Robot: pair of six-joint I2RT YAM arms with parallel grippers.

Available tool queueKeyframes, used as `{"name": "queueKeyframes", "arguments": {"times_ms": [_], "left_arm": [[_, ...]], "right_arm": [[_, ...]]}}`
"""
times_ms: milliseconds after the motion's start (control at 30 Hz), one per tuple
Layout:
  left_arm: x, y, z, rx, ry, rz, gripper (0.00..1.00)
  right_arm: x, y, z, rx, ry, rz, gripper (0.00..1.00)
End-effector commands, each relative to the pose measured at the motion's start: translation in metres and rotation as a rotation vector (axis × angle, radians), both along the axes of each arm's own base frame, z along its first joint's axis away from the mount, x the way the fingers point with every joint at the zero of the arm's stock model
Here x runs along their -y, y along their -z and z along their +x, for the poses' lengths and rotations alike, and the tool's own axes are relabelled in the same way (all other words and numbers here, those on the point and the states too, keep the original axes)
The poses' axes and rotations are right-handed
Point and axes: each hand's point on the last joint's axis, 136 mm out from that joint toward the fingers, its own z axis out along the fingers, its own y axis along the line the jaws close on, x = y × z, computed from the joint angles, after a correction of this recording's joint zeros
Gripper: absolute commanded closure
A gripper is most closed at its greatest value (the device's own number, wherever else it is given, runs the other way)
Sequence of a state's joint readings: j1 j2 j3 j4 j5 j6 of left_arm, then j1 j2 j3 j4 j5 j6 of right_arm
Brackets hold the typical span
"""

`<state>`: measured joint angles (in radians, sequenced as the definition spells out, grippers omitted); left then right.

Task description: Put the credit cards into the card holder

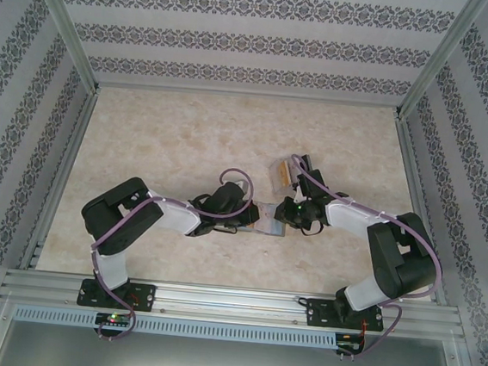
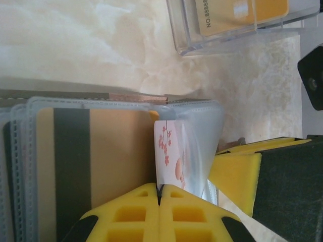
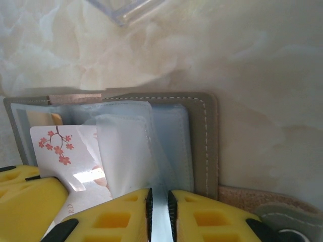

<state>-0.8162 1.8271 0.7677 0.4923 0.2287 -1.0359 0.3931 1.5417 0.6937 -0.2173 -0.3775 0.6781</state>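
Pinching the blossom card (image 2: 169, 151), left jaws aim it to the right into the card holder (image 3: 204, 146). Right jaws rest part open on its sleeve (image 3: 123, 146).

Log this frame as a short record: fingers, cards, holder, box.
left fingers: shut on the blossom card
right fingers: part open on a clear sleeve of the holder
holder: lying open on the table
blossom card: partly behind the sleeve, not fully in
striped card: orange, already in a sleeve
box: clear, beyond the holder, with an orange card inside
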Motion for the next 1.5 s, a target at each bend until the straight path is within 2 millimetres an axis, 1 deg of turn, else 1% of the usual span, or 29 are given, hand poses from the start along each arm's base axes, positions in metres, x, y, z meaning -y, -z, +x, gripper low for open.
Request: {"name": "queueKeyframes", "arguments": {"times_ms": [0,133,233,400,500,567,733,900,1067,1233,1300,1400,1467], "left_arm": [[0.007,0.018,-0.014,-0.061,0.058,0.019,0.97],[0.001,0.019,-0.014,-0.062,0.036,0.029,0.97],[-0.013,0.019,-0.014,-0.053,-0.027,0.048,0.99],[-0.039,0.008,-0.013,-0.011,-0.089,0.123,1.0],[-0.045,0.003,-0.013,0.011,-0.085,0.157,1.0],[-0.042,0.002,-0.012,0.017,-0.073,0.157,0.99],[-0.023,0.008,-0.007,0.017,-0.033,0.117,1.0],[-0.019,0.011,-0.003,0.033,-0.03,0.102,1.0],[-0.021,0.006,-0.004,0.048,-0.037,0.08,1.0],[-0.018,-0.011,-0.002,0.091,-0.044,0.015,1.0],[-0.015,-0.014,-0.001,0.103,-0.036,0.0,1.0],[-0.011,-0.017,0.0,0.129,-0.022,-0.029,1.0],[-0.012,-0.016,0.0,0.133,-0.029,-0.032,1.0]], "right_arm": [[0.019,0.023,-0.013,-0.065,0.038,-0.087,0.79],[0.019,0.02,-0.013,-0.061,0.04,-0.087,0.79],[0.022,0.019,-0.011,-0.052,0.048,-0.099,0.79],[0.024,0.019,-0.011,-0.05,0.052,-0.101,0.79],[0.024,0.02,-0.012,-0.055,0.05,-0.1,0.79],[0.023,0.02,-0.011,-0.056,0.049,-0.097,0.79],[0.022,0.021,-0.011,-0.059,0.045,-0.094,0.79],[0.021,0.022,-0.012,-0.064,0.042,-0.091,0.79],[0.023,0.025,-0.013,-0.071,0.046,-0.103,0.79],[0.028,0.022,-0.012,-0.059,0.057,-0.125,0.79],[0.027,0.02,-0.011,-0.056,0.055,-0.119,0.79],[0.026,0.022,-0.01,-0.062,0.051,-0.114,0.79],[0.026,0.023,-0.011,-0.068,0.05,-0.113,0.79]]}}
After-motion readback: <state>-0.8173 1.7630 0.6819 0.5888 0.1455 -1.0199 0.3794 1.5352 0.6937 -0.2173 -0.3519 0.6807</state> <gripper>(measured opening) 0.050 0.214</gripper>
